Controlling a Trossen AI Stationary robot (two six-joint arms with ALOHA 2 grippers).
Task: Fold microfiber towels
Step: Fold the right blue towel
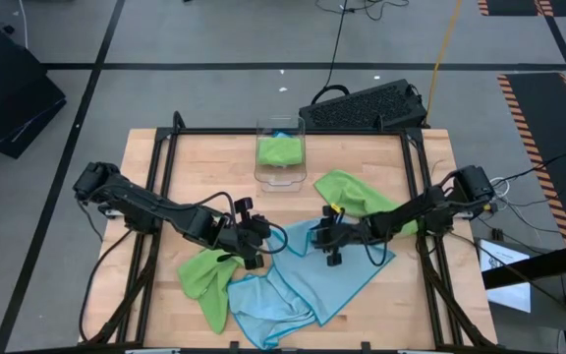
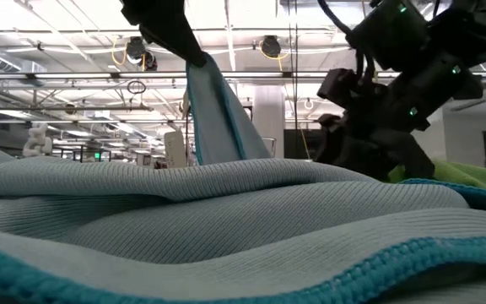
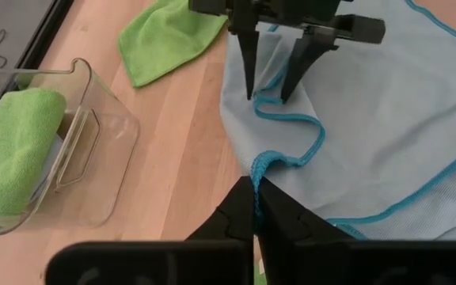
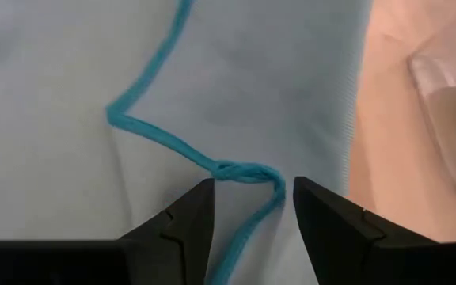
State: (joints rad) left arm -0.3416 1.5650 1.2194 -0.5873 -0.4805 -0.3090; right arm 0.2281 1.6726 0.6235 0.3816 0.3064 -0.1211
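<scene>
A light blue microfiber towel (image 1: 308,280) with a turquoise hem lies rumpled on the table's near middle. My left gripper (image 3: 254,198) is shut on its edge and holds that part up. My right gripper (image 4: 248,198) is open just above the same towel, with a twisted stretch of hem (image 4: 240,171) between its fingers. One lime green towel (image 1: 207,280) lies crumpled at the near left, partly under the blue one. Another green towel (image 1: 350,192) lies under my right arm. A folded green towel (image 1: 280,149) sits in the clear bin (image 1: 281,177). My left gripper pinches the blue towel's turquoise hemmed edge (image 3: 253,166) between its two fingers, slanting down from the table's left. That part is raised, and the cloth hangs from the fingers in a narrow tent (image 2: 213,110). The rest lies on the table. My right gripper's fingers (image 3: 248,75) point down on either side of the hem; whether they touch the cloth I cannot tell.
The clear bin stands at the table's far middle. A black keyboard (image 1: 367,106) lies beyond the far edge. Bare wood (image 1: 204,172) shows at the far left and between the bin and the towels.
</scene>
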